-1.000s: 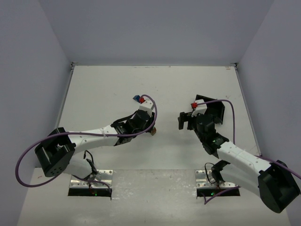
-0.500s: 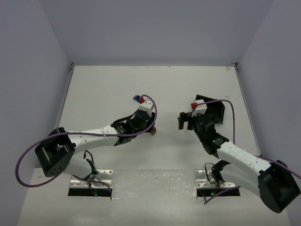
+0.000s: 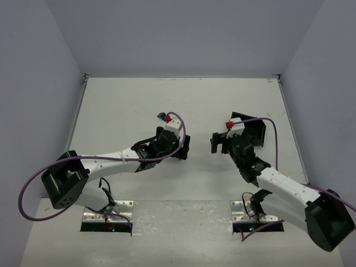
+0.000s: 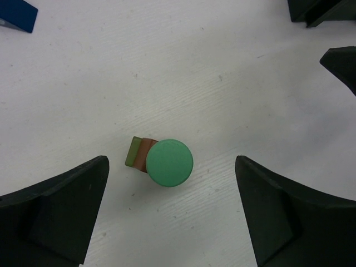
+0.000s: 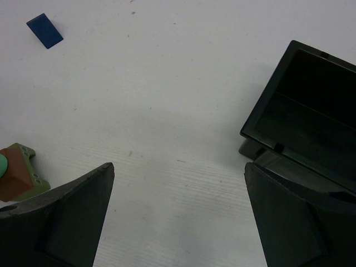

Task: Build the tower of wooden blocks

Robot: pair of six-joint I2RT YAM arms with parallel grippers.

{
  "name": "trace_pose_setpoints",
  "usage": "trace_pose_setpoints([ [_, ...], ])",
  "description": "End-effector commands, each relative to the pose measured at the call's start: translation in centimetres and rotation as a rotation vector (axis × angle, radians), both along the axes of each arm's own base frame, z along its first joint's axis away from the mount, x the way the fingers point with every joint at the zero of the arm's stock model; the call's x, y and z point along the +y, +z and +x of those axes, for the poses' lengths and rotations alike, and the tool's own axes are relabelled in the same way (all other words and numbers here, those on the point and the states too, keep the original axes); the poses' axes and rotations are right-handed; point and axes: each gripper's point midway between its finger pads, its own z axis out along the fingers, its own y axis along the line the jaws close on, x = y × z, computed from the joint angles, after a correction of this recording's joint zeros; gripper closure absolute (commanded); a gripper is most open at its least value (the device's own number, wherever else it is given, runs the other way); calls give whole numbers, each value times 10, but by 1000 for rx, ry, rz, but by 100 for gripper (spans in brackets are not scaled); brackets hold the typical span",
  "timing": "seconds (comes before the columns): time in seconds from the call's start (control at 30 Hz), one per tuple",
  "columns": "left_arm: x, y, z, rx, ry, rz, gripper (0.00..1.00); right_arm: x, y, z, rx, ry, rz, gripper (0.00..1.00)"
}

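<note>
Wood block tower [image 4: 160, 160] — mint cylinder [image 4: 170, 163] on top — midway between wide-apart fingers [image 4: 55, 206] of left gripper [image 4: 171, 169]

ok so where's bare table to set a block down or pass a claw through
Free: the far table beyond the blue block and black tray, and the strip between stack and tray, under the open right claw. Crowded: around the stack, which the open left claw straddles.
</note>
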Motion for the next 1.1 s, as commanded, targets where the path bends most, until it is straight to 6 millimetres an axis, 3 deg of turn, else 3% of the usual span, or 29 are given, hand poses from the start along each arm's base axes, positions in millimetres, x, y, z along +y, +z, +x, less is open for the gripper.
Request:
trace_pose_setpoints([
  [0.0, -6, 17, 5, -32, 15, -25, 0, 3, 13, 6, -48, -2, 24, 1],
  [0.13, -4, 22, 6, -40, 29, -31, 0, 3, 12, 5, -47, 2, 24, 1],
  [0.4, -13, 51, -5, -70, -64, -105, 0, 4, 14, 5, -53, 8, 29, 1],
  [0.7, -13, 112, -19, -156, -124, -253, 0, 5, 17, 6, -71, 10, 34, 1],
  [0.9, 35, 137, 25, -168, 313, -233, 0, 2, 17, 6, -76, -3, 33, 1],
  [0.93, 50, 133, 37, -154, 434, -222, 0, 1, 17, 6, -76, -11, 31, 1],
  [1.0, 70, 131, 56, -124, 518, -225, 0, -1, 16, 6, -76, -19, 29, 1],
  [1.03, 69, 129, 61, -91, 521, -244, 0, -2, 16, 6, -76, -24, 28, 1],
  [1.07, 88, 126, 81, -49, 586, -285, 0, -3, 16, 6, -76, -30, 29, 1],
])
